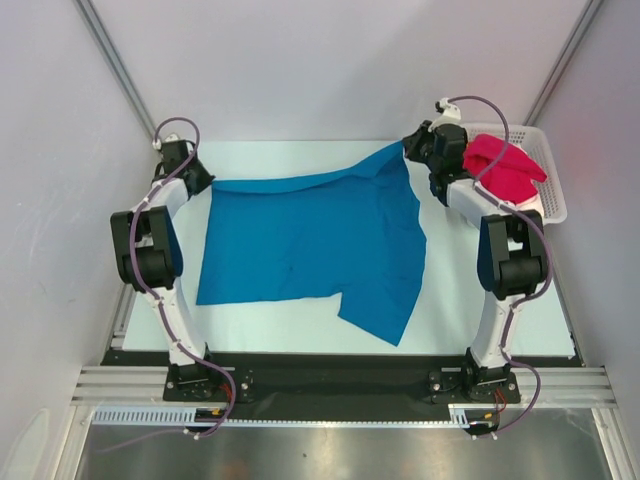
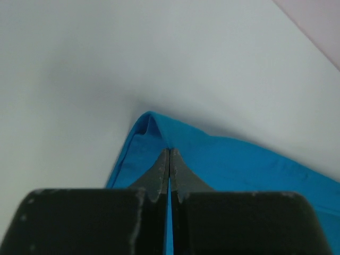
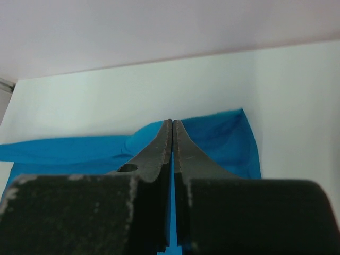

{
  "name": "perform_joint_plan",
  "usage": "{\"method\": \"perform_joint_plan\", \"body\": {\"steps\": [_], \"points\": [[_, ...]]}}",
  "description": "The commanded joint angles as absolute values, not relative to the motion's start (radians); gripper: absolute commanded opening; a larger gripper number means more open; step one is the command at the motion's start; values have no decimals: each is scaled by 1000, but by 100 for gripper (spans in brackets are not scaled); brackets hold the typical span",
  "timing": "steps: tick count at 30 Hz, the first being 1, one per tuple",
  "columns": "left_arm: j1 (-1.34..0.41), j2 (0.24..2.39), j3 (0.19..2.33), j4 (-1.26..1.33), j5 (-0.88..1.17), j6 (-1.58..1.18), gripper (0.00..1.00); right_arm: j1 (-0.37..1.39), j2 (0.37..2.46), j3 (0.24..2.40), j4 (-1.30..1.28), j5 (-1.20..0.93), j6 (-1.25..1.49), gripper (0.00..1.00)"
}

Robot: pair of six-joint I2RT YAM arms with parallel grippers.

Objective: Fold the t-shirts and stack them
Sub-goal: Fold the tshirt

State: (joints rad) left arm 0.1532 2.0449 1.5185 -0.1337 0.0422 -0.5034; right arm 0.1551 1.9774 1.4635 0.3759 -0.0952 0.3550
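- The blue t-shirt (image 1: 310, 240) lies spread flat, just left of the basket (image 1: 545, 150). It looks like light, limp cloth, so take it by corners or hems.
- Your left gripper (image 2: 169, 151) is pinched closed on the corner farthest from the basket, and your right gripper (image 3: 172, 123) on the corner nearest it.
- The pink t-shirt (image 1: 505, 168) sits in the basket.

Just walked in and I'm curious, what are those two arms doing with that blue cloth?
The two arms are working on a blue t-shirt that lies spread open on the table. The left gripper is shut on its far left corner and the right gripper on its far right corner. No fold has been made yet. A crimson-pink t-shirt sits bunched in the white basket at the far right.
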Motion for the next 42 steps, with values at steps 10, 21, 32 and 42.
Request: {"method": "perform_joint_plan", "body": {"steps": [10, 21, 32, 42], "points": [[190, 1953, 1488, -431, 69, -486, 0, 149, 1695, 1316, 40, -61, 420, 0], [193, 1950, 1471, -515, 38, -442, 0, 141, 1641, 1204, 3, -77, 425, 0], [198, 2006, 1485, -561, -38, -430, 0, 141, 1628, 1158, -49, -42, 423, 0], [201, 2028, 1505, -575, -46, -440, 2, 210, 1549, 948, -100, 198, 581, 2]]}}
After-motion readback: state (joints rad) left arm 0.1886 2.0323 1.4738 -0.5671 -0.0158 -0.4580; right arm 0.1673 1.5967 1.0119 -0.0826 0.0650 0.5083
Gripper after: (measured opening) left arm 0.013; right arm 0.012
